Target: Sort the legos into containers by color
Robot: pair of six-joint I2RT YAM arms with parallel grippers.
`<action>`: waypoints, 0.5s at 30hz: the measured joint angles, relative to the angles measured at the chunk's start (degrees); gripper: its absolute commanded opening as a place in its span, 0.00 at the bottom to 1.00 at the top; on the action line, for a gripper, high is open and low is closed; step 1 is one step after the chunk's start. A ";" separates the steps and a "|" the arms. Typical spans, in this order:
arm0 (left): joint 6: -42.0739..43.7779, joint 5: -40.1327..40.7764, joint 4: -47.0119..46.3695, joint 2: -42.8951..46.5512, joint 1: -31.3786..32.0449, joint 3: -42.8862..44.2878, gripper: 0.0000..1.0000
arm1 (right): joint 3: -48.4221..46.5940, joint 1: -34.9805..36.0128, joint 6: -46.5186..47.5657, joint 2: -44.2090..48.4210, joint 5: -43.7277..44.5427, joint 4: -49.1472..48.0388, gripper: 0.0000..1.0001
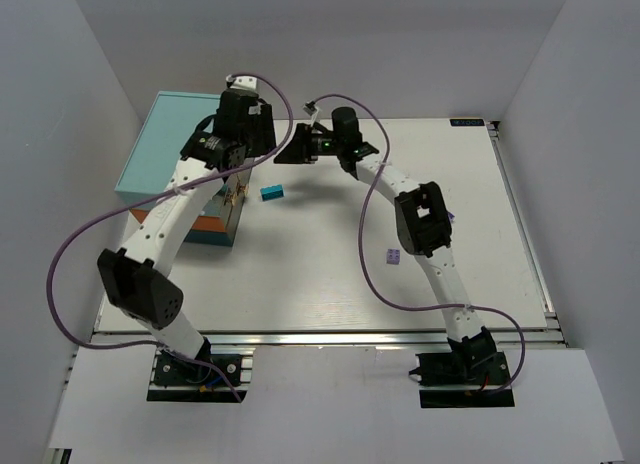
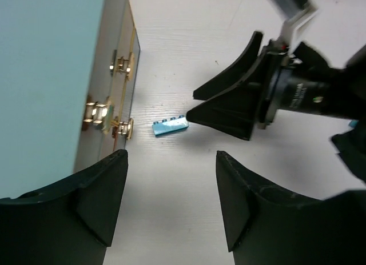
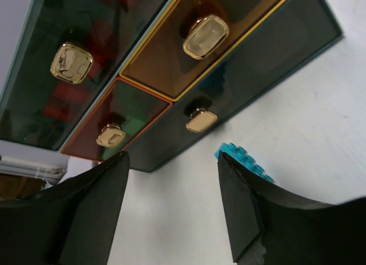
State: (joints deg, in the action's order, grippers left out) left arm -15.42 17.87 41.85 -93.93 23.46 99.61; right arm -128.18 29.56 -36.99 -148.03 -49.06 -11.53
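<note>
Pale purple lego (image 1: 394, 255): being left loose on the table (image 1: 300, 284), nearest the arm bases, well apart from both grippers; cyan-blue lego (image 2: 170, 127): lying flat on the table, just in front of the cabinet (image 1: 165, 144); left gripper (image 2: 171, 155): fingers being held apart, nothing between them, hovering over that brick; right gripper (image 3: 172, 156): fingers spread and empty, tips well above the brick; drawers (image 3: 143, 116): gold-knobbed, seemingly shut, red and green shapes being shown through two fronts; step judged in hand: the cyan brick is being sorted; next, a firm pinch across its sides and an opened drawer are being called for.
</note>
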 measured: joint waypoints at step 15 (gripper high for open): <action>-6.34 2.93 4.13 18.71 -0.44 -3.30 0.75 | -6.40 6.93 -7.91 -9.81 12.20 -15.15 0.76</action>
State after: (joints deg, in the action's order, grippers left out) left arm -21.76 20.80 45.98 -75.22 23.03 96.31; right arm -134.58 36.49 -44.91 -157.84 -36.86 -26.68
